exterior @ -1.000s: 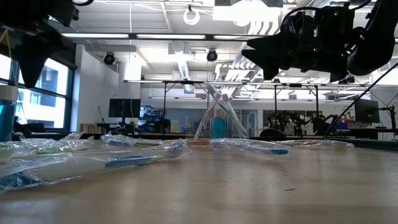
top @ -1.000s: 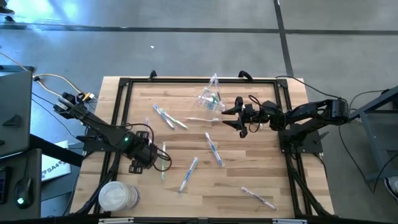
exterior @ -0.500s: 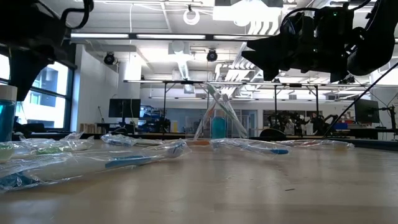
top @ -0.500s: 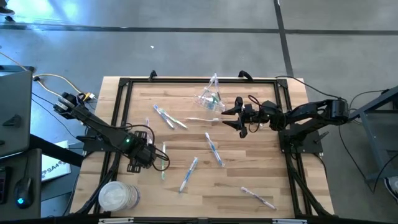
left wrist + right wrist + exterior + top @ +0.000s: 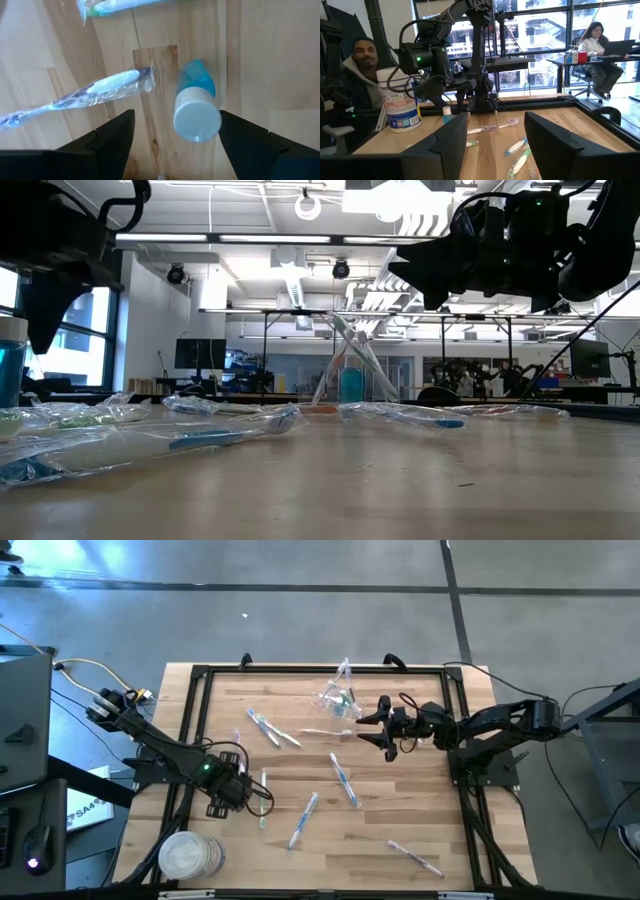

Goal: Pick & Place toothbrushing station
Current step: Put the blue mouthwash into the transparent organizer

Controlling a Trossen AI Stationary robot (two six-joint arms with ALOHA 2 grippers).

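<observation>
A small bottle (image 5: pixel 196 112) stands upright on the wooden table on its blue base, white cap up. It also shows in the right wrist view (image 5: pixel 447 114). My left gripper (image 5: pixel 176 114) hangs open over it, pointing down, one finger on either side and clear of it, near the table's left edge (image 5: pixel 228 790). Wrapped toothbrushes (image 5: pixel 343 780) (image 5: pixel 303 818) (image 5: pixel 95 90) lie flat about the table. The clear cup (image 5: pixel 338 698) stands at the far middle with brushes in it. Beside the cup my right gripper (image 5: pixel 375 730) stays level and open, with nothing in it (image 5: pixel 496 117).
A white tub with a lid sits at the near left corner. A black frame (image 5: pixel 320 668) runs round the table. More wrapped brushes lie at the near right (image 5: pixel 415 858) and far left (image 5: pixel 262 727). Beyond the table are a person (image 5: pixel 360 55) and a seated person (image 5: pixel 595 45).
My left gripper has sunk a little toward the upright bottle, still open. My right gripper and the things on the table have kept still.
</observation>
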